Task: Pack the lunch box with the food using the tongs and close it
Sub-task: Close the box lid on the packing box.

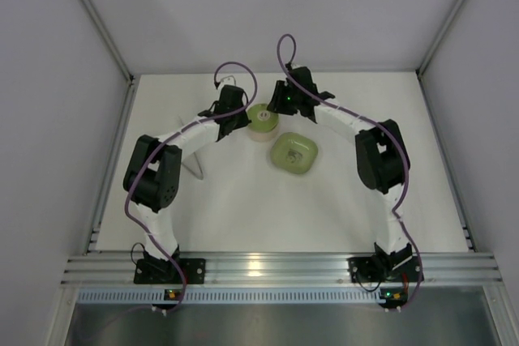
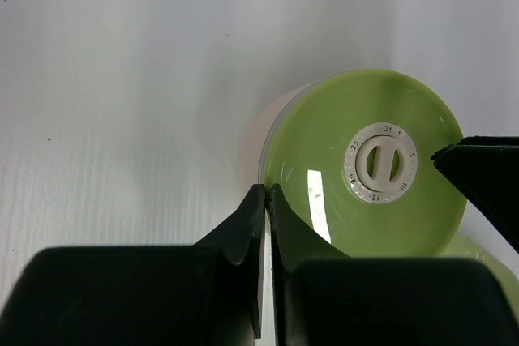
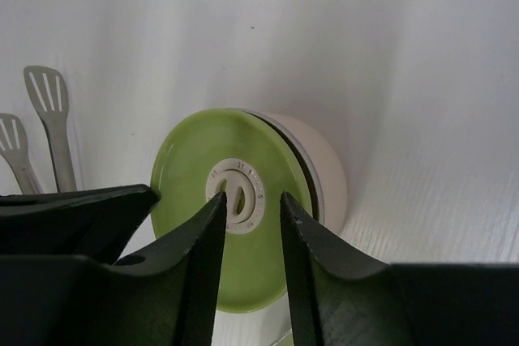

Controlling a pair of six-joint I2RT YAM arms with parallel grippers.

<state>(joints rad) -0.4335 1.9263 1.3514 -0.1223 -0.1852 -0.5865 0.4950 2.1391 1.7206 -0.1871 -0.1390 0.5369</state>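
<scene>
In the overhead view, the lunch box (image 1: 263,133) is seen at the far middle of the table (image 1: 243,208), its light-green lid (image 1: 262,116) lying on top. The left gripper (image 1: 242,123) is held against the box's left side and the right gripper (image 1: 277,108) at its far-right edge; their jaw states cannot be read from here. A green rounded-square dish (image 1: 293,154) is set just beside the box, to the near right. The tongs (image 1: 195,168) are laid flat, well to the near left of the box, partly hidden under the left arm.

In the left wrist view, the left gripper (image 2: 268,194) is shown with its fingers (image 2: 247,220) pressed together — the lid's thin rim is pinched between them — and their tips are placed at the lid's (image 2: 324,135) near-left rim. The white centre mark (image 2: 381,164) is seen face up. A black finger of the right gripper (image 2: 478,169) is reached in over the lid's right edge.

In the right wrist view, the right gripper (image 3: 251,215) is shown with its fingers (image 3: 203,237) spread apart over the centre mark (image 3: 240,196); whether the lid (image 3: 235,131) is touched cannot be told. The cream wall of the lunch box (image 3: 328,169) is visible beyond the lid. The slotted ends of the tongs (image 3: 49,107) are seen well to the left of the box — flat on the table.
</scene>
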